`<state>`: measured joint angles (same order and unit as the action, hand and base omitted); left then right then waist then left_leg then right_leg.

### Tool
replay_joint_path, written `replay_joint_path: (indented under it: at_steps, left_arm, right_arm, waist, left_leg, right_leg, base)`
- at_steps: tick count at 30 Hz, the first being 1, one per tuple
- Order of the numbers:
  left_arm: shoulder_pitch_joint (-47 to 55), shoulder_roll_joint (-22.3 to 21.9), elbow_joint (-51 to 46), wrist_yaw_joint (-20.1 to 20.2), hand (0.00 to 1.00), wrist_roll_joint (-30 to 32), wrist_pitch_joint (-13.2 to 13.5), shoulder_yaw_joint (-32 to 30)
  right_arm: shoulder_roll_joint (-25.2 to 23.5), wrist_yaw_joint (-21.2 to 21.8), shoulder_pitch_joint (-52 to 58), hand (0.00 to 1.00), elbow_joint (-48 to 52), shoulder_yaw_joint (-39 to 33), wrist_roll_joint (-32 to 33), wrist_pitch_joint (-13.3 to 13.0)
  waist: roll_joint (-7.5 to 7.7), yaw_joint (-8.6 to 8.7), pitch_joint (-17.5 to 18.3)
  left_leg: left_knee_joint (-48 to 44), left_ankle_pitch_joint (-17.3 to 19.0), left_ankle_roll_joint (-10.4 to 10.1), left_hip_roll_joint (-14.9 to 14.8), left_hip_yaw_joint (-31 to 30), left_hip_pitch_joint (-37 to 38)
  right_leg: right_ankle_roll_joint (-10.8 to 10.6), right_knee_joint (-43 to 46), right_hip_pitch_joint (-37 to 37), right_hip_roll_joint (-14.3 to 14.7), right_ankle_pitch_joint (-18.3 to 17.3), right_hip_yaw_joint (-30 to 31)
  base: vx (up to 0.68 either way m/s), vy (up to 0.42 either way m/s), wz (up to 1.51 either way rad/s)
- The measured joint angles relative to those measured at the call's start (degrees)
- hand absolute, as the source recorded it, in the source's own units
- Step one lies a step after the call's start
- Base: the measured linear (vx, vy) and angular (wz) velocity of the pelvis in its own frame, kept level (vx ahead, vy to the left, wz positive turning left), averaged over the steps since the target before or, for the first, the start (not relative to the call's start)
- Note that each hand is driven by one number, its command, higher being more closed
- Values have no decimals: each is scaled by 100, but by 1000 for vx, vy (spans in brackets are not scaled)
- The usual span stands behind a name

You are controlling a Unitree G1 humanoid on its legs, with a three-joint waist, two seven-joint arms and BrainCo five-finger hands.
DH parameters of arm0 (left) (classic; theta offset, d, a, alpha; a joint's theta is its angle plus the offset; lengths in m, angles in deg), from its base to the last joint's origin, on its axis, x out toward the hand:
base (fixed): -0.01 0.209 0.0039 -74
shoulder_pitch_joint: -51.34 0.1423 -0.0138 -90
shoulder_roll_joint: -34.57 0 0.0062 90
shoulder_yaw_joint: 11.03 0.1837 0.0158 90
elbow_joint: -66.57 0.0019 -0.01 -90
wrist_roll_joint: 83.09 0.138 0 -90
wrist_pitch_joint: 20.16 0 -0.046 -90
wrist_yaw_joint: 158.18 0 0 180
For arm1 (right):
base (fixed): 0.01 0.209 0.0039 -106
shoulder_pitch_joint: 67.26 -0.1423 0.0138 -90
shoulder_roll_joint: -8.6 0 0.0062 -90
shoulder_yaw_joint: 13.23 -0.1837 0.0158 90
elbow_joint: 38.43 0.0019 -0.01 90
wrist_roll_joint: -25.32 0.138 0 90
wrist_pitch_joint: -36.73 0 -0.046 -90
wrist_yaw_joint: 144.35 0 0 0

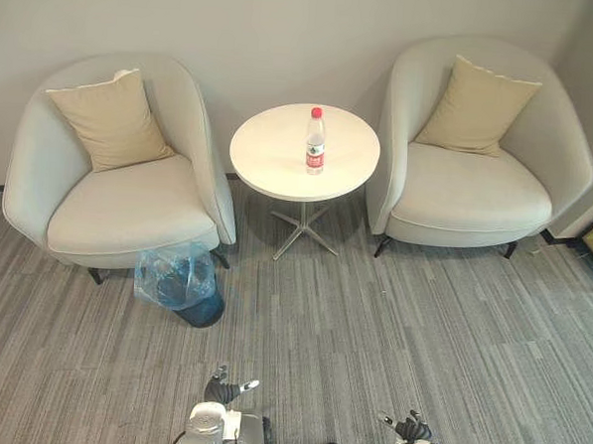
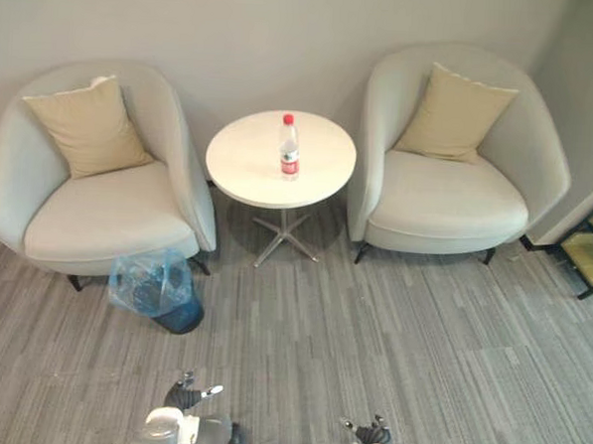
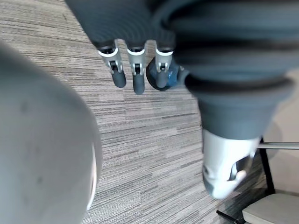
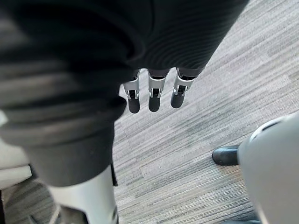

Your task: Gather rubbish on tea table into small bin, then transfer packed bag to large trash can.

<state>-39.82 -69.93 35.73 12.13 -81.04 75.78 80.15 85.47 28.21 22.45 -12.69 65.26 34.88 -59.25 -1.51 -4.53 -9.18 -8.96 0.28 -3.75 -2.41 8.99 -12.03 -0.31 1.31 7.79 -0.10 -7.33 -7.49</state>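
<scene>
A clear plastic bottle with a red cap and red label stands upright near the middle of the round white tea table. The small dark bin, lined with a blue plastic bag, sits on the carpet by the left armchair's front corner. My left hand hangs low over the carpet, far short of the table. Its fingers are straight and hold nothing, and the bin shows just past them. My right hand is also low, its fingers straight and bare.
Two pale armchairs flank the table, the left armchair and the right armchair, each with a beige cushion. A wall runs behind them. A dark shelf stands at the far right. Grey striped carpet lies between me and the table.
</scene>
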Motion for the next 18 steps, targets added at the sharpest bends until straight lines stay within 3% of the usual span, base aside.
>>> replay_joint_path:
  at_steps: [1,2,3,4,6,7,8,10,11,12,14,16,18]
  left_arm:
    - [-10,0,9,2,0,1,-4,1]
    - [-42,65,49,18,0,5,-11,-7]
    - [-49,116,62,48,0,3,-9,-39]
    - [-47,112,66,49,0,3,-11,-49]
    - [-40,113,135,111,0,-11,-22,-57]
    - [-37,126,140,112,0,-11,-28,-41]
    - [-26,176,235,129,0,-2,-60,4]
    - [-34,180,263,141,0,3,-136,-9]
    - [-30,175,265,141,0,3,-136,-6]
    - [-42,160,318,144,0,2,-136,-4]
    - [-41,123,332,140,0,1,-134,-19]
    - [-55,118,330,124,0,3,-136,-27]
    - [-19,117,331,117,0,11,-132,-27]
  right_arm:
    - [-7,1,-11,0,-11,-2,-1,0]
    - [-68,7,-32,0,-37,-21,-15,1]
    - [-151,22,-25,0,-45,-12,-50,3]
    - [-183,23,-19,0,-44,-9,-53,2]
    - [-161,72,-30,0,-13,-4,-68,-1]
    - [-161,88,-24,0,17,-4,-68,-6]
    - [-189,119,7,0,107,-7,-70,-25]
    - [-198,136,93,0,240,-18,-86,-15]
    - [-192,145,116,0,245,-29,-92,-14]
    - [-186,177,113,0,259,-72,-100,-29]
    - [-166,184,50,0,268,-169,-114,-31]
    - [-144,187,21,0,280,-187,-115,-35]
    - [-155,186,25,0,267,-167,-113,-34]
  waist:
    - [6,-25,-2]
    - [112,-34,30]
    - [238,-26,38]
    - [244,-29,42]
    - [230,-20,44]
    - [243,1,51]
    - [296,129,50]
    - [373,123,69]
    - [373,127,69]
    - [358,170,70]
    - [282,214,43]
    - [249,242,16]
    - [267,246,22]
  left_leg:
    - [58,-180,87,22,28,49]
    - [98,-145,409,170,110,146]
    - [18,62,569,309,239,220]
    - [9,115,565,325,270,257]
    - [272,411,632,435,392,849]
    - [311,485,640,465,377,982]
    - [322,710,574,599,224,1348]
    - [371,826,608,675,121,1813]
    - [433,844,615,681,64,1964]
    - [515,847,611,653,-106,2159]
    - [574,908,508,487,-327,2316]
    - [602,1006,363,332,-489,2449]
    - [589,1134,170,214,-568,2643]
  right_leg:
    - [-34,-6,35,-9,-26,69]
    - [-141,33,69,-151,-141,170]
    - [-251,216,56,-335,-243,265]
    - [-279,317,36,-363,-261,305]
    - [-596,2229,-537,-481,-516,636]
    - [-715,2877,-766,-524,-460,646]
    - [-1000,4425,-1317,-748,-285,554]
    - [-860,5197,-1592,-1008,-430,273]
    - [-824,5231,-1651,-1086,-527,121]
    - [-652,5041,-1788,-1174,-723,-187]
    - [-486,4110,-2051,-1106,-837,-500]
    - [-360,3174,-2235,-923,-664,-398]
    - [-267,1808,-2224,-625,174,-13]
  base:
    - [422,128,-33]
    - [410,117,-29]
    - [404,114,-25]
    - [389,122,-34]
    - [344,149,-31]
    - [413,170,17]
    - [461,131,43]
    - [426,73,43]
    - [334,7,46]
    - [323,-7,57]
    - [465,-72,76]
    - [431,-159,59]
    - [457,-274,46]
